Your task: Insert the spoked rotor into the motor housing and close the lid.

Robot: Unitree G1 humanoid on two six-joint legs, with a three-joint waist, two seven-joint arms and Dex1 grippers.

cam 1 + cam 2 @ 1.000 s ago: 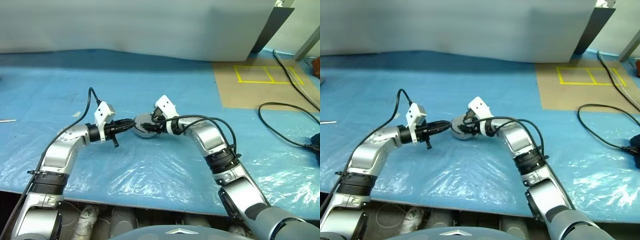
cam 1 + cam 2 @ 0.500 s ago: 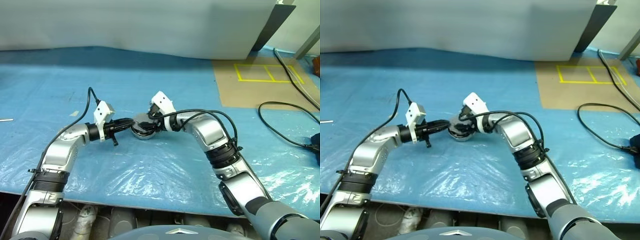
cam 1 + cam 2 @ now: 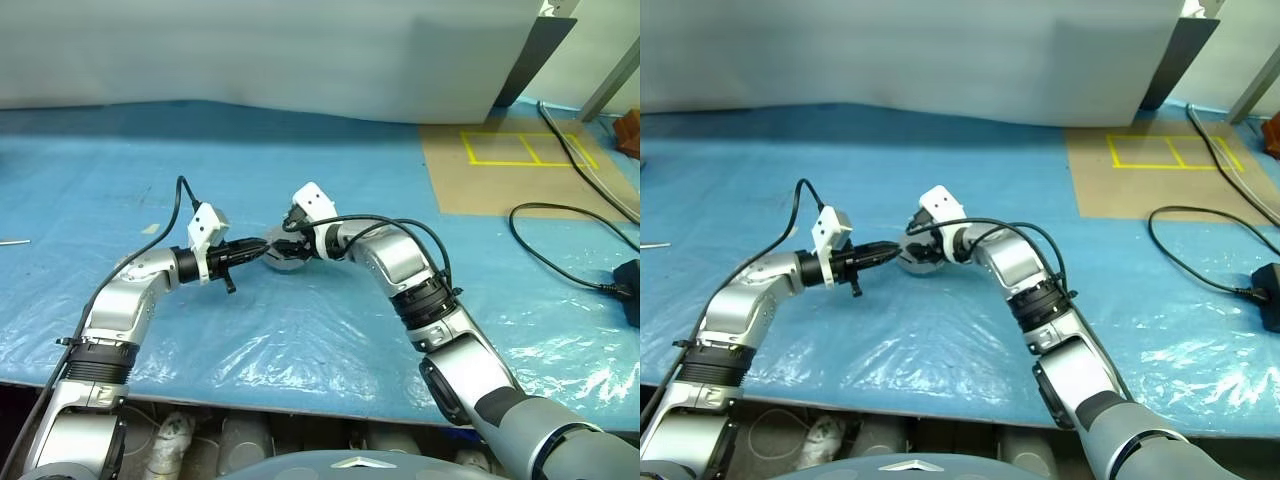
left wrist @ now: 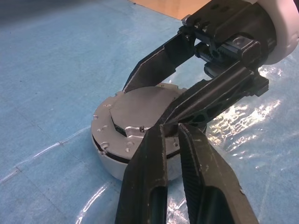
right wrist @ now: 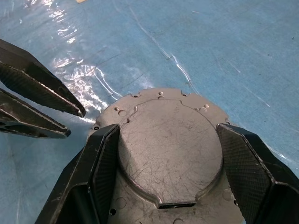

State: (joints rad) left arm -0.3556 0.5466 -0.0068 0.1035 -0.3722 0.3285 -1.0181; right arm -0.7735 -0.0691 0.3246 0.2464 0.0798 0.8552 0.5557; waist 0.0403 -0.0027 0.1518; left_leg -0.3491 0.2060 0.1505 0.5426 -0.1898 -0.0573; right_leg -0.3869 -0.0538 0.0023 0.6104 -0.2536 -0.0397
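The motor housing (image 4: 110, 161) stands on the blue sheet in front of me, a round silver cup. The grey lid (image 5: 168, 144) lies flat on top of it, with a dark seam between them. My right gripper (image 5: 168, 133) comes down from the right and is shut on the lid, one finger on each side of its raised middle plate. My left gripper (image 4: 173, 129) is shut and empty. It points in from the left with its tips at the lid's rim, next to the right gripper's near finger (image 4: 210, 95). The spoked rotor is hidden.
A crinkled blue plastic sheet (image 3: 300, 340) covers the table, whose front edge is close to me. At the right lie black cables (image 3: 560, 245) and a tan patch with yellow tape (image 3: 520, 150). A grey wall (image 3: 300, 50) stands behind.
My right wrist has turned a little to the left over the housing, still gripping the lid. The left arm and the housing have kept still.
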